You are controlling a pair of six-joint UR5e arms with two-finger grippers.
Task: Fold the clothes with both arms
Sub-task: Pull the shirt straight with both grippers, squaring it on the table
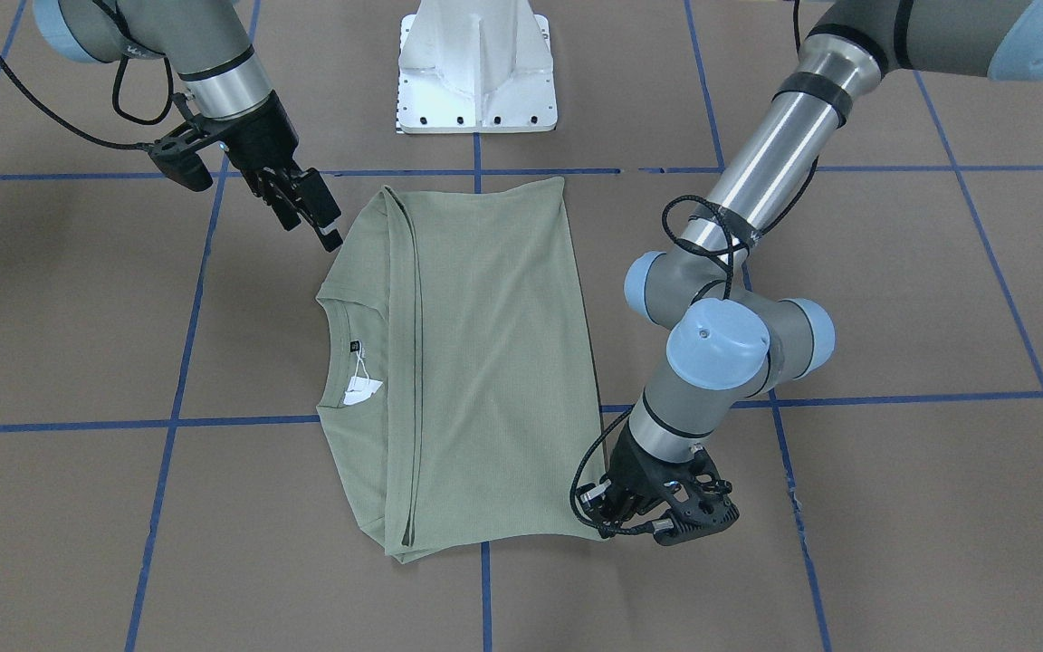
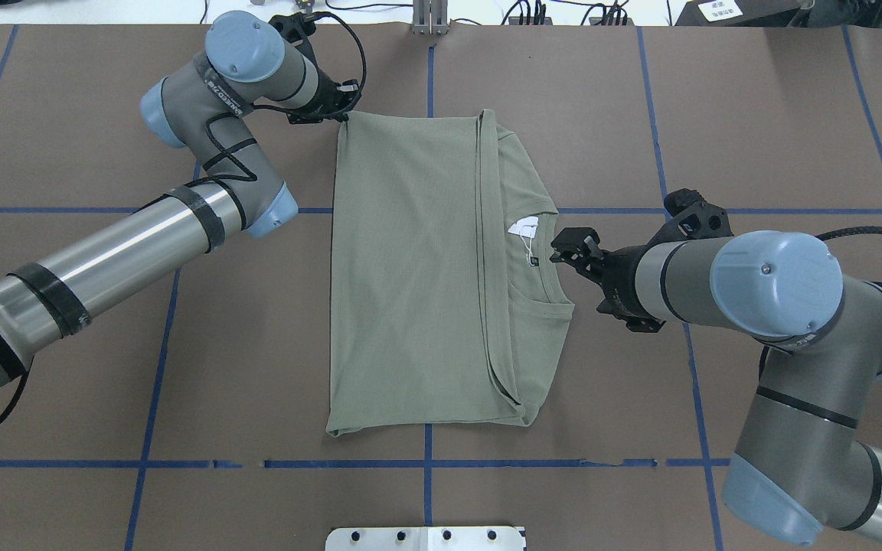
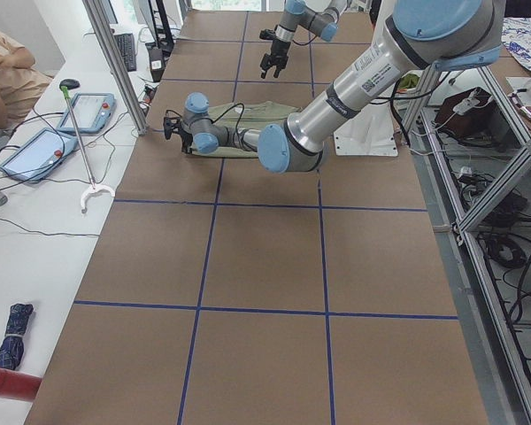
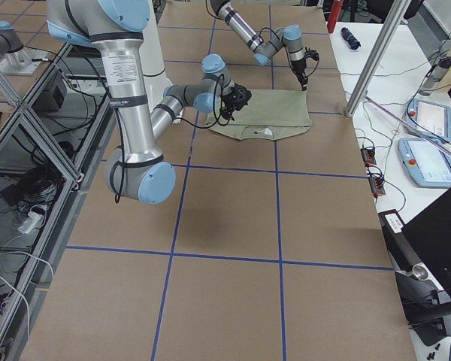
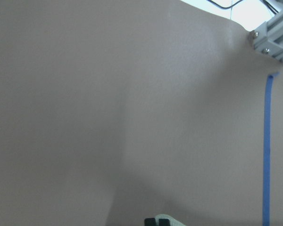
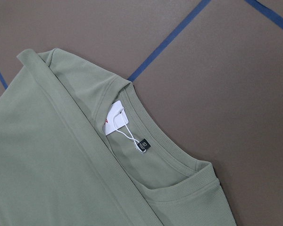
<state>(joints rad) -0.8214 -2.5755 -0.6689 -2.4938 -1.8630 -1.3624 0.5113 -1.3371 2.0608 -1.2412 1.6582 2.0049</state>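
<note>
The sage-green shirt (image 1: 485,362) lies flat on the brown table, folded into a long rectangle (image 2: 410,268), with its collar, dark neck label (image 6: 145,144) and white hang tag (image 6: 115,120) showing. My left gripper (image 2: 338,107) is down at the shirt's far hem corner (image 1: 630,521). In the left wrist view a black fingertip (image 5: 151,221) sits against a bit of green cloth (image 5: 164,219), so it looks shut on that corner. My right gripper (image 2: 563,246) hovers open and empty just beside the collar (image 1: 322,226).
The white base mount (image 1: 476,68) stands at the robot's edge of the table. Blue tape lines (image 2: 427,459) grid the brown surface. Beyond the far edge are an aluminium post (image 3: 115,62) and a side table with tablets (image 3: 35,150).
</note>
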